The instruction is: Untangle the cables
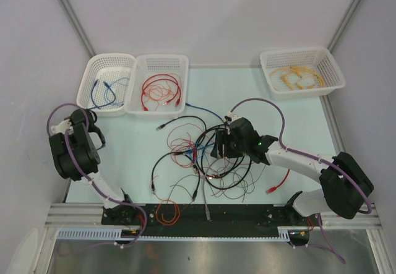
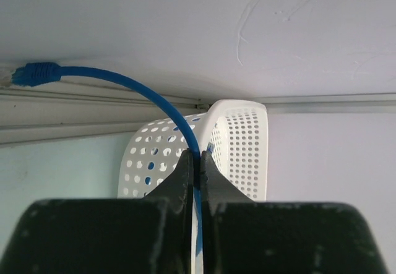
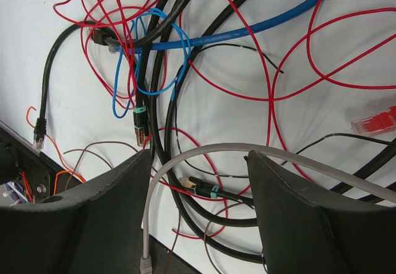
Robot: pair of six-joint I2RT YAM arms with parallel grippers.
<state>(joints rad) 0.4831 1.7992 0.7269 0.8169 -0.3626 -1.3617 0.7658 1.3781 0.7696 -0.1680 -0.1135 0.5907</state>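
Blue cable [image 2: 143, 94] is clenched in the left hand [image 2: 197, 162] beside the basket [image 2: 242, 135] at ten o'clock of the tangled cables [image 1: 198, 153], seemingly for sorting; the partly open right hand [image 3: 198, 162] straddles a grey cable [image 3: 322, 167].

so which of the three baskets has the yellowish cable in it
The right basket, standing alone at the far edge, holding a yellowish coil. The left basket holds blue cable, the middle basket red cable.
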